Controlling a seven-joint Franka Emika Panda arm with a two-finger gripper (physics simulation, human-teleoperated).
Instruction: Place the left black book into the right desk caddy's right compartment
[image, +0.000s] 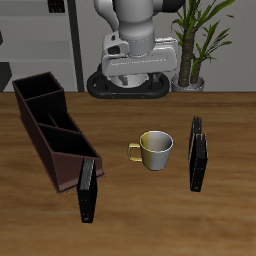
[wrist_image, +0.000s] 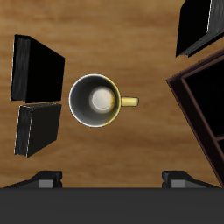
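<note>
While hand's mostly cropped, left black book (image: 199, 153) stands w/ another black book (image: 193, 131) behind.

A maroon caddy (image: 50, 125) is lying diagonally across the left of the wooden bench (image: 230, 215). A black book (image: 88, 190) is standing at its lower end, a small gap away from it. A cream mug (image: 154, 150) is sitting at centre. Two black books (image: 198, 152) are standing together at right. The arm (image: 140, 45) is hanging at upper centre, a plant (image: 205, 35) showing behind it.

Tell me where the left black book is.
In the wrist view, the left black book stands beside the mug, on the side away from the right desk caddy, with another black book just behind it.
</note>
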